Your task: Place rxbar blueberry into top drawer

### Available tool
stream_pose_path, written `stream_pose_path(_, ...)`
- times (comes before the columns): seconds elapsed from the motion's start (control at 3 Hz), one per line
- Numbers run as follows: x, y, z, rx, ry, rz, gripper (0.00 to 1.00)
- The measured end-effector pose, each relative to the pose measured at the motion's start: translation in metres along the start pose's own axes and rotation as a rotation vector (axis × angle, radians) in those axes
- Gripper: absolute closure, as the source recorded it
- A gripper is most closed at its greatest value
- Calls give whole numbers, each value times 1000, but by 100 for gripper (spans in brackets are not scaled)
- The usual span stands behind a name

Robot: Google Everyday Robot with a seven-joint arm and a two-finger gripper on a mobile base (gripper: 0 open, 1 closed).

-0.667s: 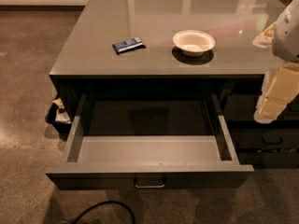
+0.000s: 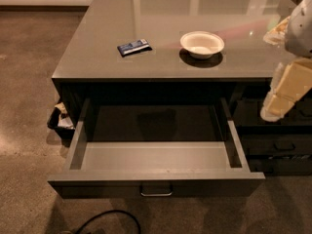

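Observation:
The rxbar blueberry (image 2: 133, 47), a small flat dark blue bar with white lettering, lies on the grey countertop (image 2: 97, 57), left of the white bowl. The top drawer (image 2: 156, 157) is pulled fully open below the counter. Its light grey interior holds nothing, and its small metal handle (image 2: 156, 193) is at the front centre. My gripper (image 2: 280, 95) hangs at the right edge of the view, in front of the counter's right side. It is well to the right of the bar and the drawer and holds nothing that I can see.
A round white bowl (image 2: 202, 44) stands on the counter right of the bar. Narrower dark drawers (image 2: 278, 147) sit right of the open drawer. A small bin with crumpled trash (image 2: 62, 121) stands left of the cabinet. A black cable (image 2: 107, 217) lies on the floor in front.

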State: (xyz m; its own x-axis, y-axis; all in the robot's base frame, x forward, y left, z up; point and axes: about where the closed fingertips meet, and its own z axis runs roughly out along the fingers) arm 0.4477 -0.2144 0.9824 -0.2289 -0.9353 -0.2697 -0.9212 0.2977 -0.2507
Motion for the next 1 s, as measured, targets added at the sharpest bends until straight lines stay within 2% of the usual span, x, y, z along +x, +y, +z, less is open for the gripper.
stream_pose_path(0.33, -21, -28, 8, 3, -140, 95, 0)
stream_pose_path(0.67, -66, -59, 19, -3, -311, 197, 0)
stream_pose_path(1.0, -104, -82, 18, 13, -408, 305, 0)
